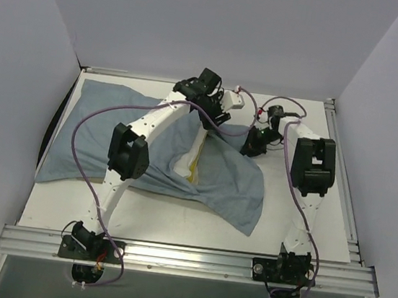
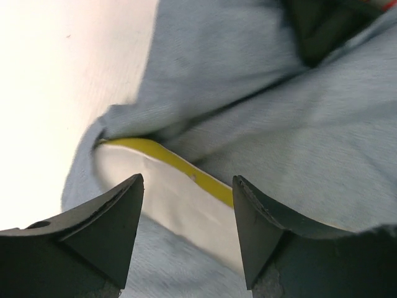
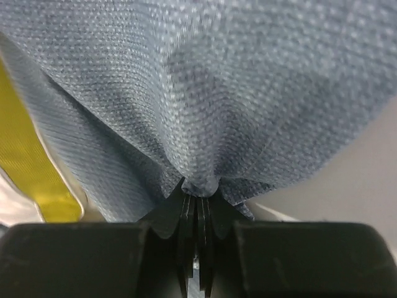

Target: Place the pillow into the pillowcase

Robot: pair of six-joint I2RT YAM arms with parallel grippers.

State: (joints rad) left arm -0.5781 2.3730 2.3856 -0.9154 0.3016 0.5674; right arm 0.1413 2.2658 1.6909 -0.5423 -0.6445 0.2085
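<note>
Even overhead light — blurred wrist close-ups

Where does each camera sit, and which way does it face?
Top external: above and behind, facing down on the table; both arms show.
Left wrist: behind the open left hand, facing the pillow poking from the pillowcase.
Right wrist: behind the right hand, shut on pillowcase cloth.
Shared: both wrist views show the pillow's yellow edge.

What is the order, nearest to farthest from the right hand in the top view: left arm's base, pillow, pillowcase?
1. pillowcase: pinched in the shut right hand, so touching it.
2. pillow: its exposed yellow-edged strip lies to that hand's left, mid-table.
3. left arm's base: farthest, at the table's near left edge.
</note>
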